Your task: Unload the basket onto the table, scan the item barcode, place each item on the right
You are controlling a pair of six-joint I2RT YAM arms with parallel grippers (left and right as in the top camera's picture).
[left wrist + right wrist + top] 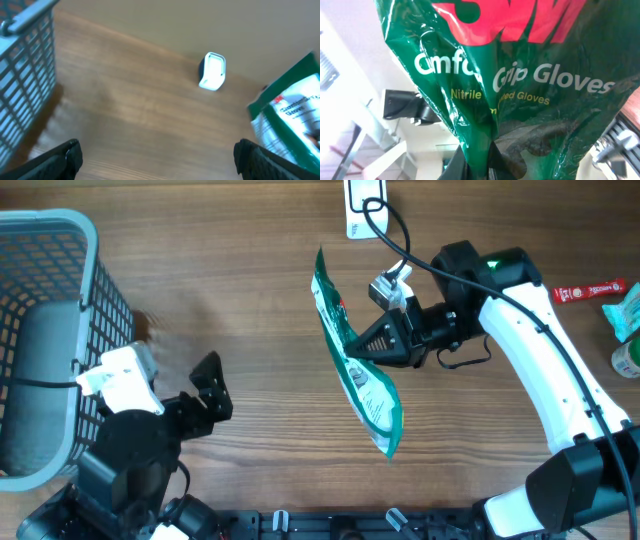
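Two arms up: right gripper pinches green glove packet aloft mid-table; left gripper spread wide, moving in from basket. We're presenting item; next left gripper reaches for packet.

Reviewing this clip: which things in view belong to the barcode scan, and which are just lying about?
In the job:
green glove packet, pinched in the right claw
left claw, open and empty
white scanner at the far table edge

Lying about:
grey basket on the left
red packet and green items at the right edge
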